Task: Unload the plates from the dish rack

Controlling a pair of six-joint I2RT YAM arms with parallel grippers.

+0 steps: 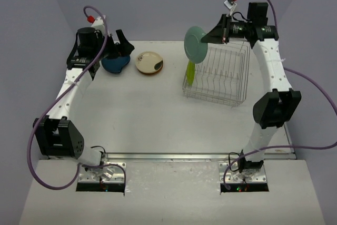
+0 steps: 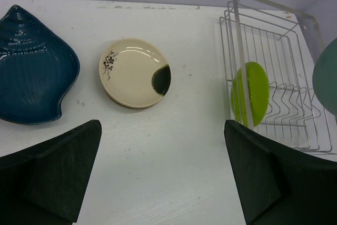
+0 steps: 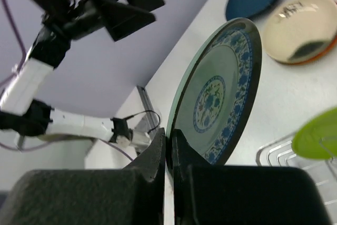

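The white worktop (image 1: 158,125) is bare close to the two robot arms. Farther back, at 2 o'clock, sits the big silver wire dish rack (image 1: 224,80). One round lime green plate (image 1: 190,72) stands on its edge at the 9 o'clock end of the rack. At 12 o'clock a round cream plate with a dark patch and a little flower (image 1: 149,61) lies flat on top of an orange plate (image 3: 330,50). Just beside them, at 11 o'clock, lies the dark blue teardrop-shaped plate (image 1: 116,65). The left gripper (image 2: 162,151) hangs over the blue plate with its fingers wide apart, holding nothing. At the far side, the right gripper (image 3: 168,140) is squeezed tight on the rim of a round pale green plate with blue flowers (image 3: 218,104). That plate is up in the air, tipped on its edge, above the 10 o'clock corner of the rack.
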